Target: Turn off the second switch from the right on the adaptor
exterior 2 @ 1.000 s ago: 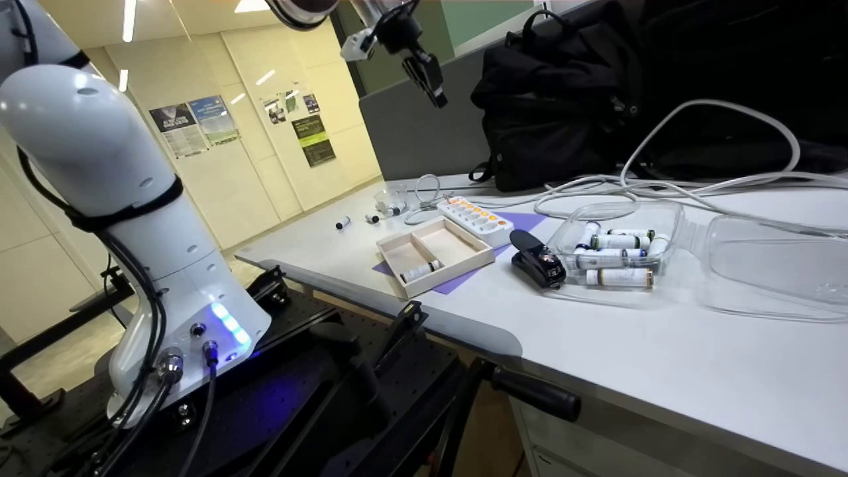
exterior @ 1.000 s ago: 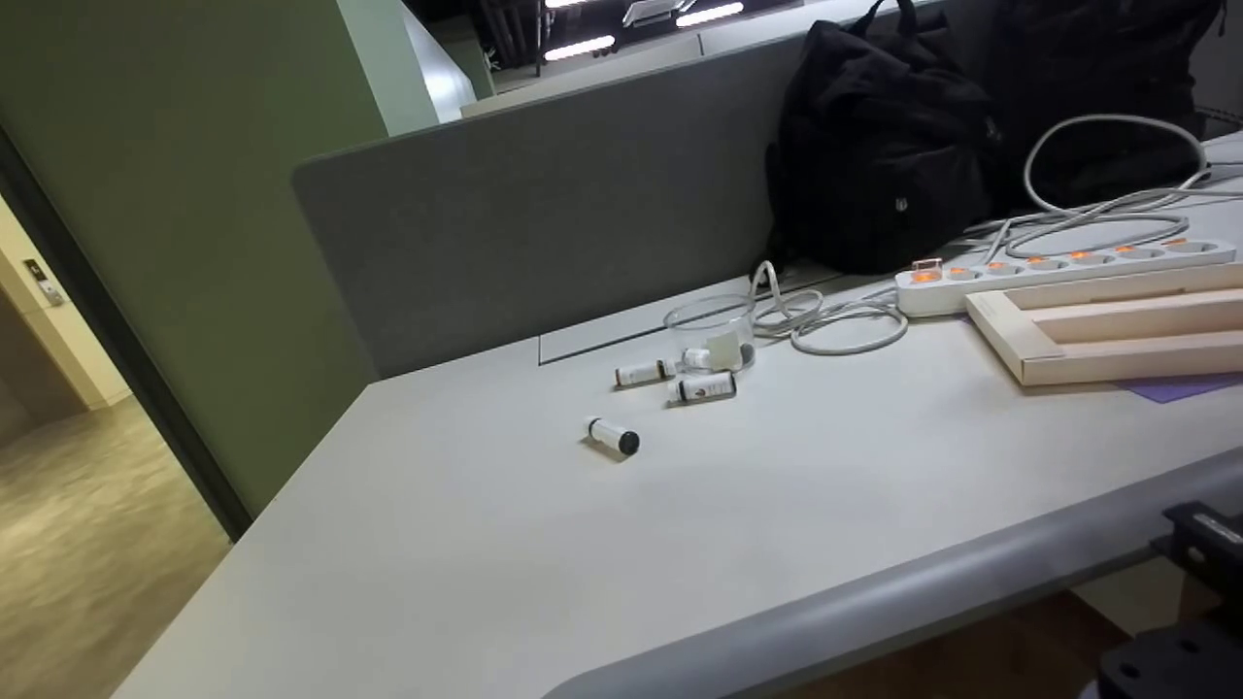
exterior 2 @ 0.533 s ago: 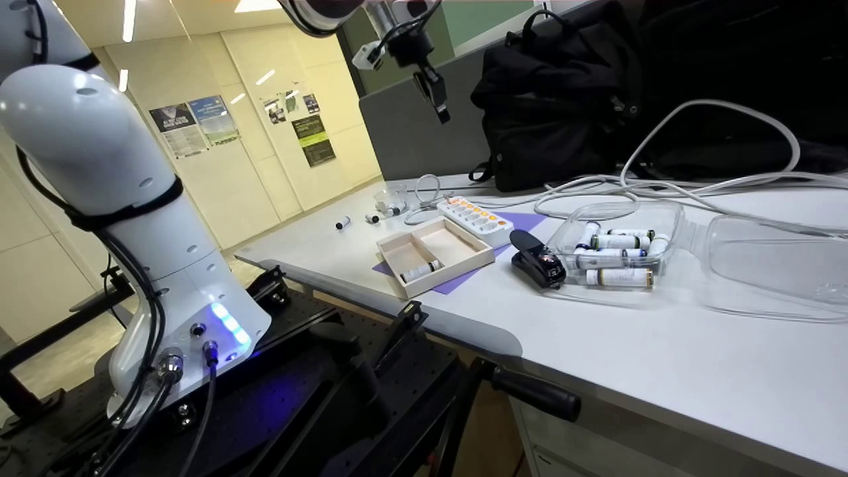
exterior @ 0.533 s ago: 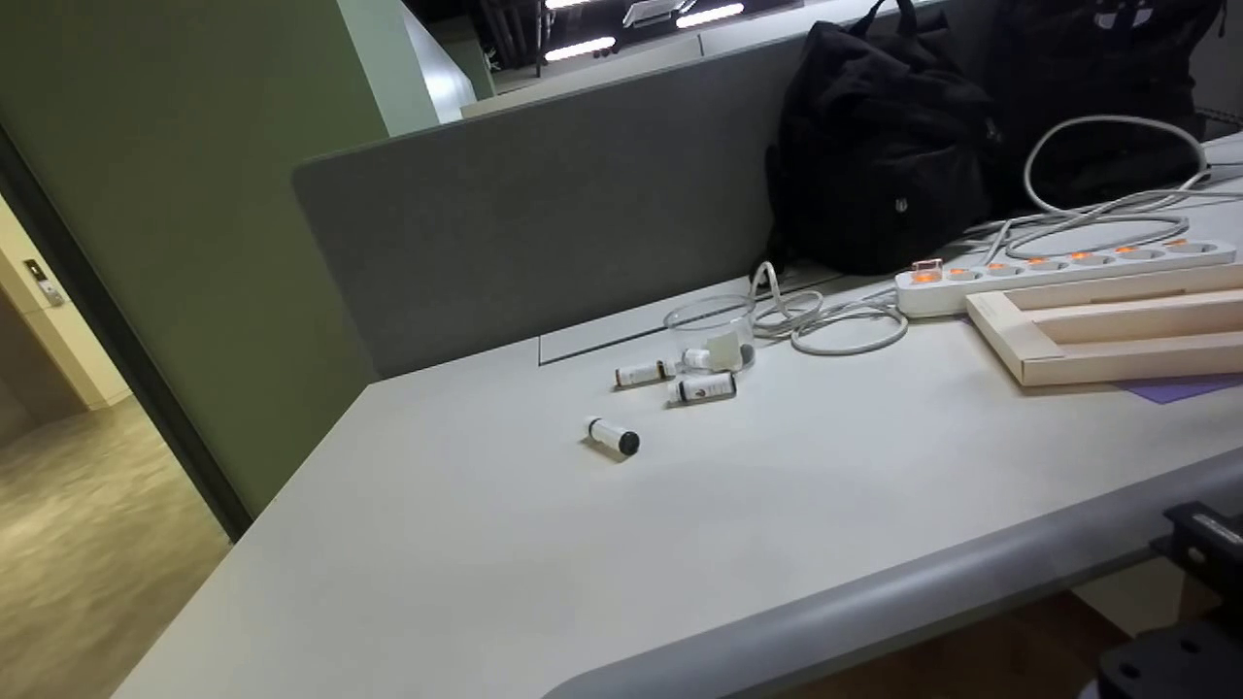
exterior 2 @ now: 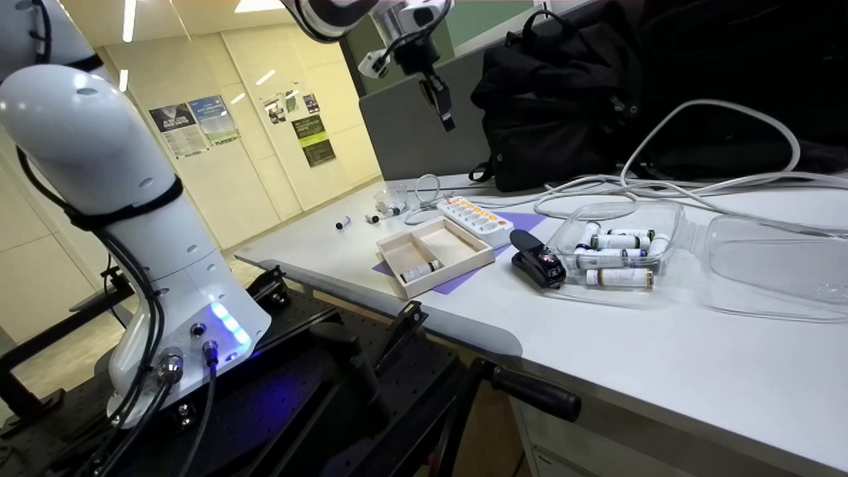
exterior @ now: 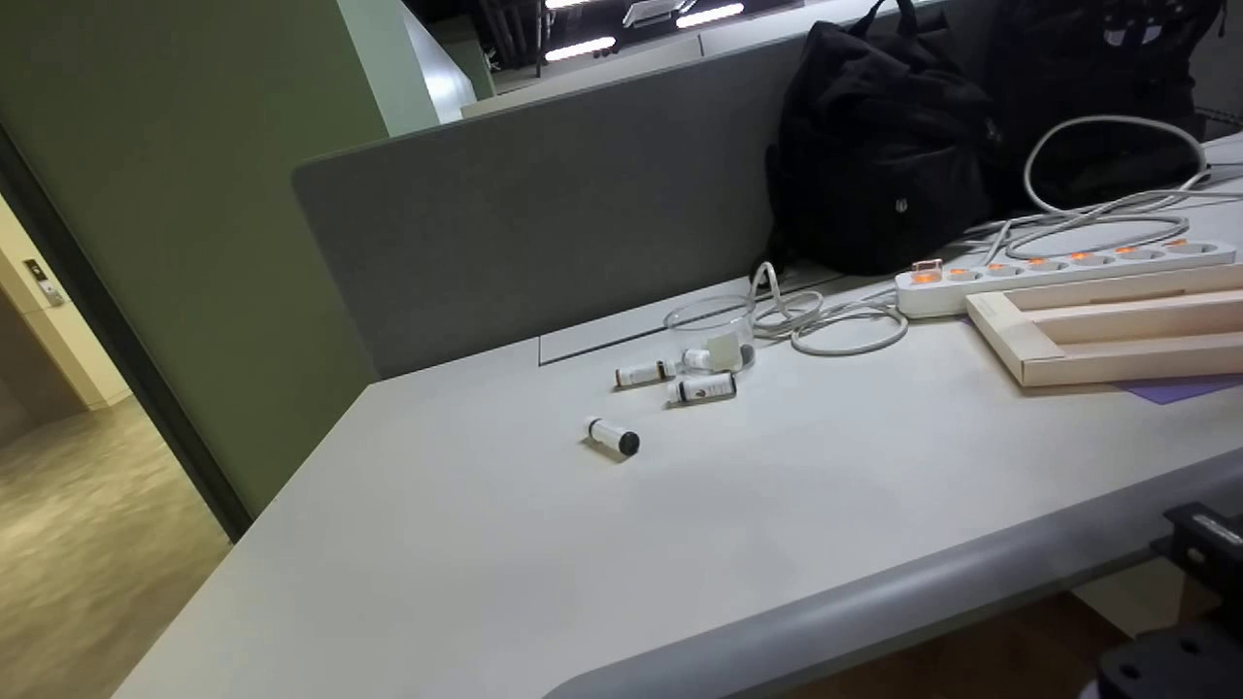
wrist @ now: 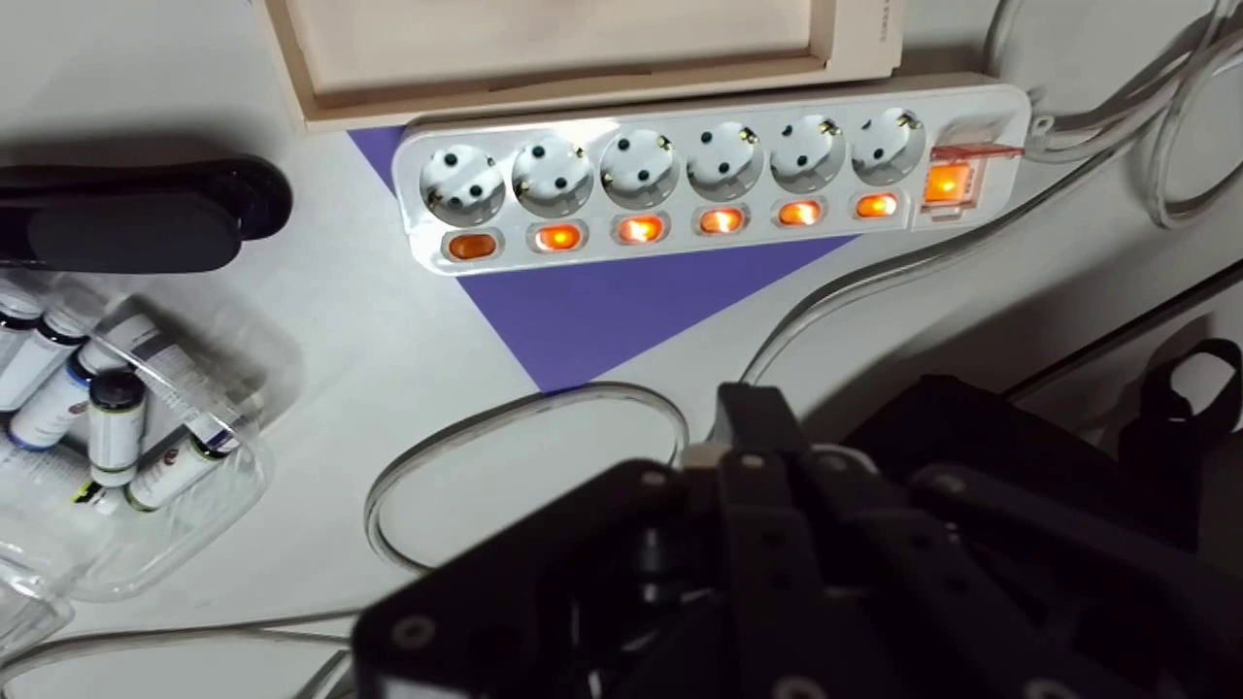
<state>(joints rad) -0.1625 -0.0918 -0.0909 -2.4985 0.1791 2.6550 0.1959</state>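
Note:
The adaptor (wrist: 683, 197) is a long white power strip. In the wrist view it lies across the upper middle, with a row of round sockets and orange switches below them. The switch at the far left (wrist: 472, 245) is dark; the one beside it (wrist: 558, 236) and the others are lit. The large switch at the right end (wrist: 947, 183) is lit under a raised clear cover. The adaptor also shows in both exterior views (exterior: 1068, 273) (exterior 2: 472, 217). My gripper (exterior 2: 450, 124) hangs well above the adaptor, fingers pointing down. In the wrist view its fingertips (wrist: 762, 413) are together, apart from the adaptor.
A pale wooden tray (exterior 2: 457, 270) lies against the adaptor's long side. A black stapler-like tool (exterior 2: 538, 262) and a clear container (exterior 2: 672, 225) of small bottles lie near one end. White cables (wrist: 864, 283) and a black backpack (exterior 2: 553, 119) are behind.
My gripper has moved down and slightly right in an exterior view, lower over the table. The adaptor and other objects have not moved.

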